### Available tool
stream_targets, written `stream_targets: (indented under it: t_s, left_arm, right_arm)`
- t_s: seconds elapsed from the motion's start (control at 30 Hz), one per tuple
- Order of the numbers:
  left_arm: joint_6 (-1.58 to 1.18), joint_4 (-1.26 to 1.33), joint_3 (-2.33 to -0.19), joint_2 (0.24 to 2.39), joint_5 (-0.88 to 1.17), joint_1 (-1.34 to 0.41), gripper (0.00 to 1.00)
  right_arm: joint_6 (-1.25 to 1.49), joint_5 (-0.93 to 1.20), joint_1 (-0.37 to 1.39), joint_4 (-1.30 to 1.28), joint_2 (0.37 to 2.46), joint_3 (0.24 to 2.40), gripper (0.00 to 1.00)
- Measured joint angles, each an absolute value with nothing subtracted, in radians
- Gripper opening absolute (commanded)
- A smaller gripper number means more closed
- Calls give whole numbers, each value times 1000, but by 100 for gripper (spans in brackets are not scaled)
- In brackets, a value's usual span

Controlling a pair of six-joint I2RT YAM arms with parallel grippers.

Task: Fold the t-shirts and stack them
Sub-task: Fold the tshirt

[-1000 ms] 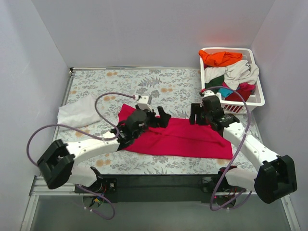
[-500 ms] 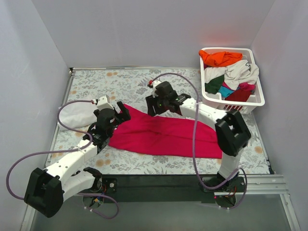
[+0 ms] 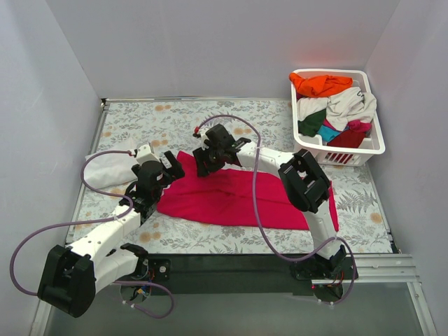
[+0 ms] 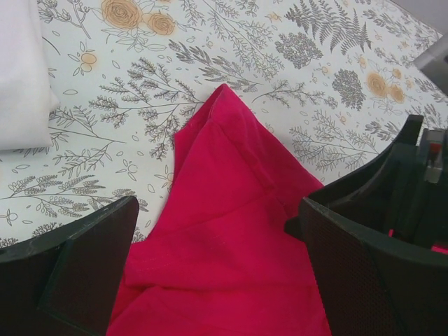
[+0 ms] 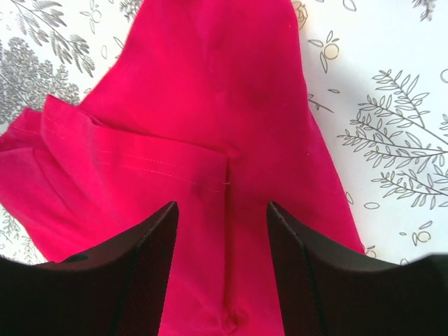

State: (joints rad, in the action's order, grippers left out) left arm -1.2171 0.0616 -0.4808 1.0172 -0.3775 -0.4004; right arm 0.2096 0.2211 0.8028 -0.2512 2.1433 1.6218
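Note:
A large crimson-pink t-shirt (image 3: 245, 196) lies spread across the middle of the table. My left gripper (image 3: 170, 168) is open just above its upper left corner; in the left wrist view the gripper (image 4: 217, 280) straddles the crimson cloth (image 4: 224, 224) with nothing held. My right gripper (image 3: 204, 165) is open, close beside it over the same end of the shirt. In the right wrist view the gripper (image 5: 222, 280) hovers over a folded sleeve and hem (image 5: 140, 161). A white t-shirt (image 3: 108, 168) lies folded at the far left and shows in the left wrist view (image 4: 21, 77).
A white slotted basket (image 3: 374, 143) at the back right holds orange (image 3: 320, 85), off-white, green and teal shirts. The right arm reaches far left across the crimson shirt. Grey walls close in the floral tablecloth (image 3: 231, 119) on three sides.
The right arm has swung from the shirt's right end across to its left end. The left arm has drawn back to the left. The shirt's upper left corner has shifted a little.

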Motion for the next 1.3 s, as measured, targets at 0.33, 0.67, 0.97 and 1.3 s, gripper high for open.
stream_targets:
  t_s: [0.33, 0.67, 0.97, 1.3]
  left_arm:
    - [-1220, 80, -477, 1018, -363, -390, 90]
    - [-1221, 82, -470, 1018, -355, -389, 90]
    - [-1221, 82, -470, 1017, -353, -389, 90]
    - [-1225, 82, -466, 1002, -348, -389, 90]
  right_arm:
    - [210, 256, 804, -251, 2167, 1623, 41]
    - [211, 265, 819, -244, 2167, 1622, 36]
    - [211, 265, 820, -238, 2167, 1621, 36]
    - [211, 266, 820, -236, 2173, 1621, 33]
